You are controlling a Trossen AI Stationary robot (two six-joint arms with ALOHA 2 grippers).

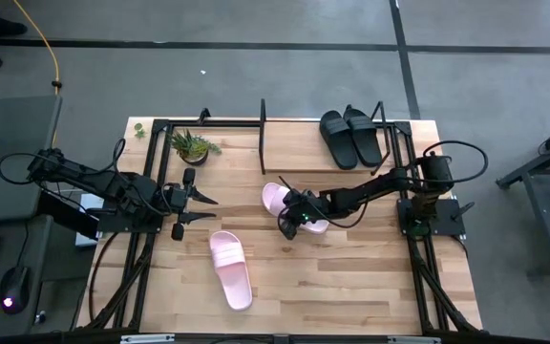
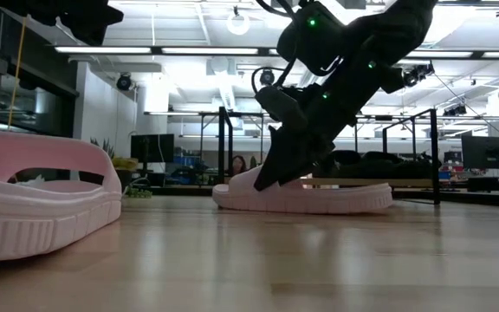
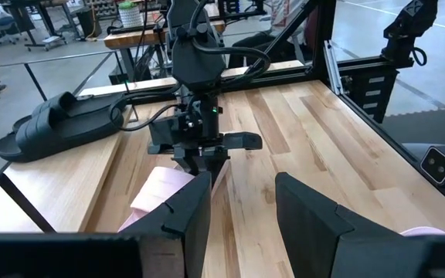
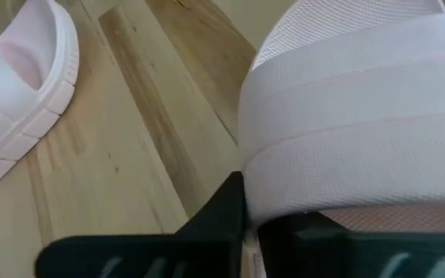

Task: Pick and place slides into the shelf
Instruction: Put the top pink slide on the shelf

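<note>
Lying flat, pink slide (image 1: 277, 204) runs diagonally, right end effector (image 1: 292, 222) on its strap.

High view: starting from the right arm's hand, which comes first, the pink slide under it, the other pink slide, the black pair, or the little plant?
1. Pink slide under the right hand, touching it.
2. Other pink slide, towards the table's front.
3. Black slides, on the shelf.
4. Plant, near the table's back left.
</note>
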